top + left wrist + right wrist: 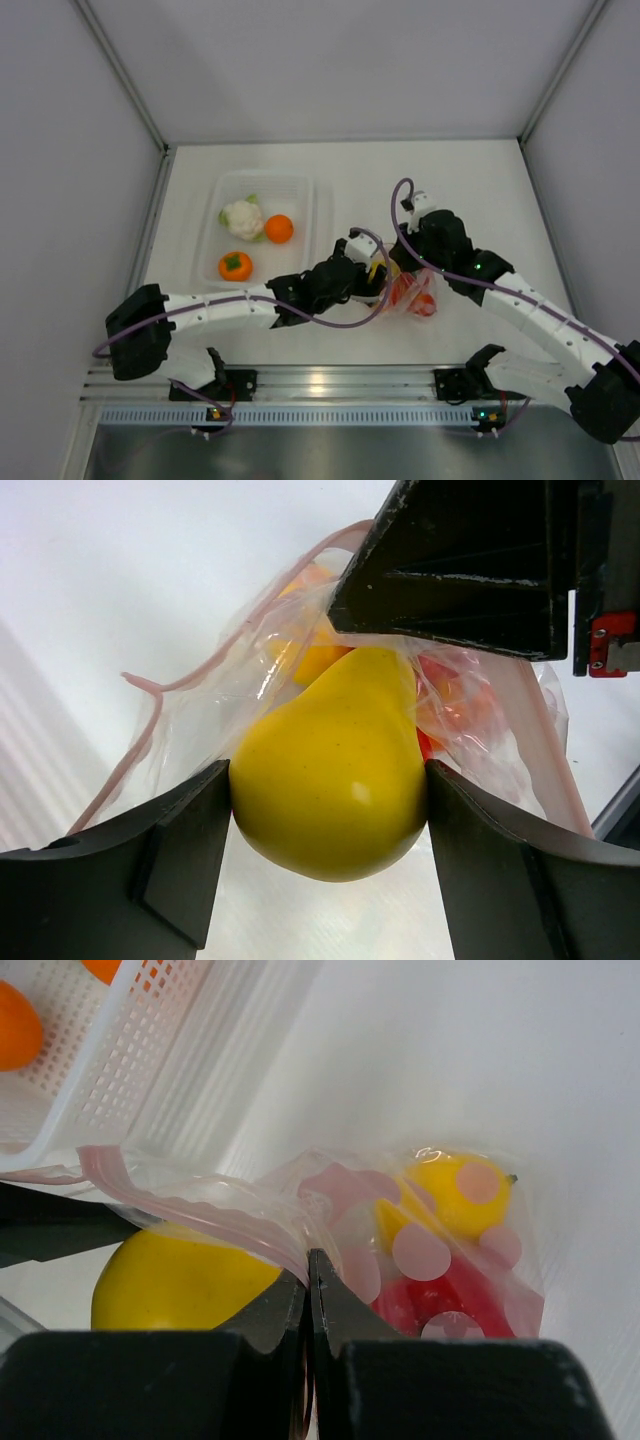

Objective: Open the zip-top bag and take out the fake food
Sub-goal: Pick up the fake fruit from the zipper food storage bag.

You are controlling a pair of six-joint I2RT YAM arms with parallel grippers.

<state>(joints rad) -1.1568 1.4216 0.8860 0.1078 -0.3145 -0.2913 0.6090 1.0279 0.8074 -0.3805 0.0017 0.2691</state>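
Left wrist view: yellow fruit (320, 730) gripped at the mouth of the zip-top bag (190, 710).
The fruit is clamped on both sides by the fingers of the left gripper (326, 800); its narrow end is covered by bag film, its broad end is bare. The right gripper (308, 1272) is pinched flat on the pink zip strip (170, 1200); the mouth is seen open. A lemon (455, 1188) and red pieces (440, 1295) are seen inside the bag. The bag is located on the table (480, 190) between both wrists, right of the tray (305, 195), in which a cauliflower (243, 218), an orange (279, 229) and a persimmon (236, 265) are held.
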